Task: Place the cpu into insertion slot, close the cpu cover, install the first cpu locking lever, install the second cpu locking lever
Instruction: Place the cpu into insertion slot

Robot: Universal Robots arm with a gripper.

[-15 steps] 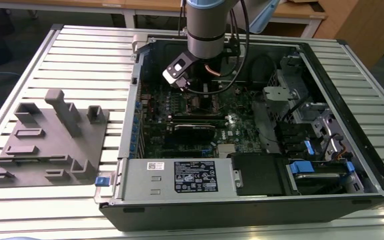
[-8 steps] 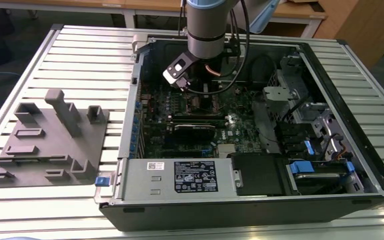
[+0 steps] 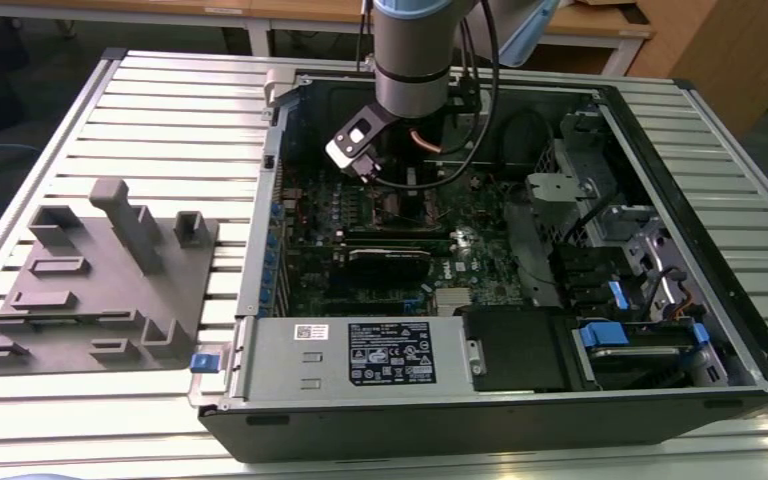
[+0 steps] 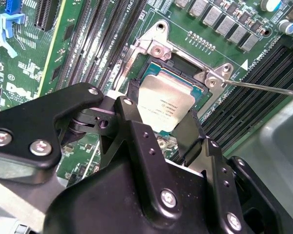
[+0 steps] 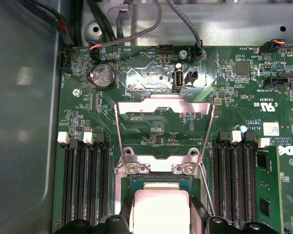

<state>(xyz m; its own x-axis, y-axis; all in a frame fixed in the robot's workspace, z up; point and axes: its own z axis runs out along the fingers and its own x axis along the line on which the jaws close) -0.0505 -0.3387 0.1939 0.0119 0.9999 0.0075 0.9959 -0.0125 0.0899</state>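
The cpu (image 4: 168, 100), a flat silver square, lies low in the insertion slot (image 4: 149, 69) on the green motherboard. It also shows in the first wrist view as the cpu (image 5: 161, 207), below the socket's dark edge (image 5: 158, 183). My gripper (image 4: 161, 117) straddles it, with a black finger pressed against each of two opposite sides. The cpu cover (image 5: 161, 101), a silver frame with a square window, stands swung up on its hinge away from the socket. A thin locking lever (image 4: 263, 87) sticks out beside the socket. In the exterior view the gripper (image 3: 364, 160) reaches down into the open computer case.
Long black memory slots (image 5: 83, 185) flank the socket on both sides. Case walls (image 3: 264, 200), cables (image 3: 518, 130) and drive bays (image 3: 624, 250) ring the board. A grey fixture plate (image 3: 91, 280) lies on the slatted table at the exterior view's left.
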